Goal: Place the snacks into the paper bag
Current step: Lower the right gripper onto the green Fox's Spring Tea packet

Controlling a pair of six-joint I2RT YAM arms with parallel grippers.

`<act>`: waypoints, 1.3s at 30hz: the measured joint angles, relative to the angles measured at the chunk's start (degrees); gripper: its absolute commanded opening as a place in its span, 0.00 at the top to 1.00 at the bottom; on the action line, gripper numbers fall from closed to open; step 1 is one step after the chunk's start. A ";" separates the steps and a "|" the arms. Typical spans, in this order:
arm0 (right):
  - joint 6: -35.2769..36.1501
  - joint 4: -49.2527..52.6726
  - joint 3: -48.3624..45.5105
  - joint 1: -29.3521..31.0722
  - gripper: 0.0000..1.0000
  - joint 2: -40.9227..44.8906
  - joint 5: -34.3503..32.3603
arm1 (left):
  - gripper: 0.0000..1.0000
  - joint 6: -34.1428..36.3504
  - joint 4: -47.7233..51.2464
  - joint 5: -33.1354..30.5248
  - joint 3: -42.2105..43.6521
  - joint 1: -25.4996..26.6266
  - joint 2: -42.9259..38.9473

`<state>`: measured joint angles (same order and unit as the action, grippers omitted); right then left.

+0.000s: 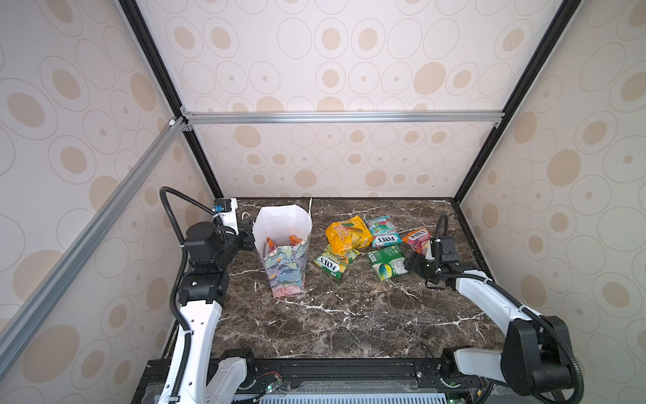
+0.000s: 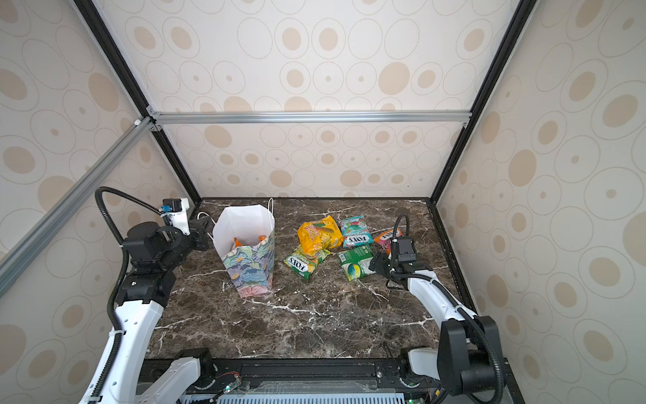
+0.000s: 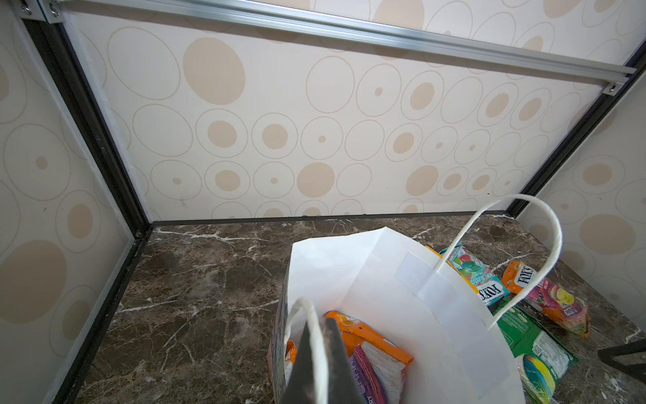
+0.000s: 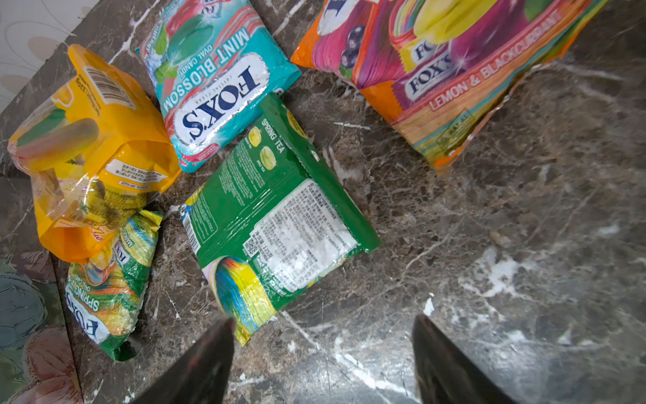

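Note:
The floral paper bag (image 1: 286, 269) (image 2: 249, 271) stands open at the left, with orange and purple snacks (image 3: 370, 341) inside. My left gripper (image 3: 318, 323) (image 1: 249, 238) is shut on the bag's near cord handle (image 3: 303, 303). To the bag's right, on the marble, lie a yellow packet (image 1: 347, 234) (image 4: 94, 147), a teal one (image 1: 382, 231) (image 4: 216, 84), an orange-pink one (image 1: 417, 239) (image 4: 454, 63), a face-down green one (image 1: 388, 262) (image 4: 276, 217) and a green-yellow one (image 1: 335, 260) (image 4: 112, 280). My right gripper (image 4: 323, 320) (image 1: 411, 263) hovers open beside the face-down green packet's corner, holding nothing.
The marble table (image 1: 349, 314) is walled on three sides by patterned panels and black frame posts (image 1: 465, 217). The bag's far handle (image 3: 524, 210) arches free above its rim. The orange-pink packet lies close to the right wall.

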<state>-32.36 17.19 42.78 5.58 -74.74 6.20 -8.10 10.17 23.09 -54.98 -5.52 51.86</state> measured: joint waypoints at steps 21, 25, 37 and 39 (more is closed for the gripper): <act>0.20 -9.97 -0.70 -6.75 0.28 -12.35 7.82 | 1.00 0.02 -0.02 -0.04 0.00 0.00 0.00; -0.26 -12.41 -0.70 -6.91 0.32 -14.69 9.66 | 1.00 0.02 -0.02 -0.07 0.00 0.00 0.00; -0.87 -16.63 -0.59 -6.95 0.36 -17.05 12.20 | 1.00 0.02 -0.02 -0.09 0.00 0.00 0.00; -0.87 -16.61 -0.59 -6.97 0.36 -17.05 12.20 | 1.00 0.02 -0.02 -0.09 0.00 0.00 0.00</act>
<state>-33.23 0.58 42.19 -1.39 -91.79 18.39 -8.08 10.15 23.00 -54.98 -5.52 51.86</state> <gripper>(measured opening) 0.643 0.047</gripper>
